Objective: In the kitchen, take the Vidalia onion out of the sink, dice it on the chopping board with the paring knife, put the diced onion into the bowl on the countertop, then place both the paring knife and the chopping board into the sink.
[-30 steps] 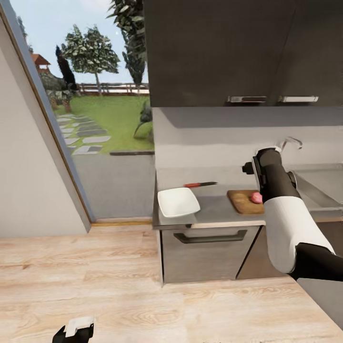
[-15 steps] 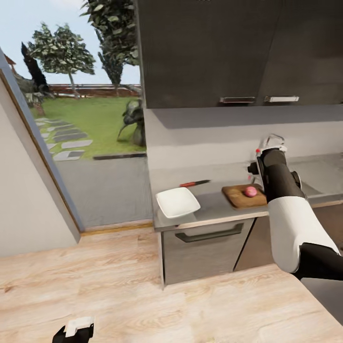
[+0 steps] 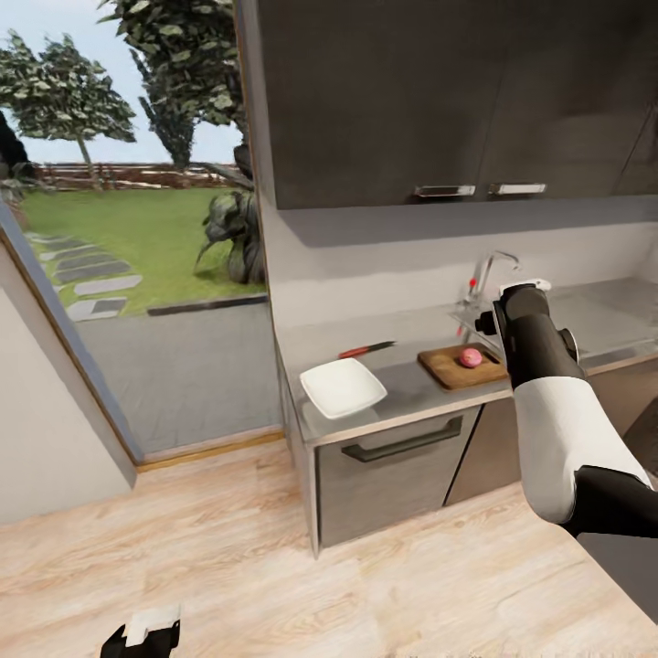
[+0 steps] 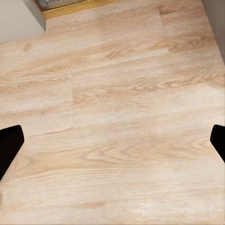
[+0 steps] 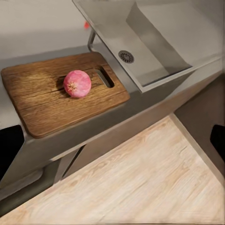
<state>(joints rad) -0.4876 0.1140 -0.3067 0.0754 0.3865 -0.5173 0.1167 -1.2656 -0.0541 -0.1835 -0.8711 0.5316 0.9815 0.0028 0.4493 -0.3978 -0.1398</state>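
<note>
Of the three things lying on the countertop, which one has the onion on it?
The chopping board, the dark brown wooden one beside the sink. The Vidalia onion rests on it; the white bowl is empty, and the paring knife lies apart.

One Vidalia onion (image 3: 471,357), one chopping board (image 3: 460,366), one paring knife (image 3: 366,349), one bowl (image 3: 343,387) and one sink (image 5: 154,42) are counted. Two cabinet handles (image 3: 478,190) are seen overhead, one drawer handle (image 3: 402,441) below.
</note>
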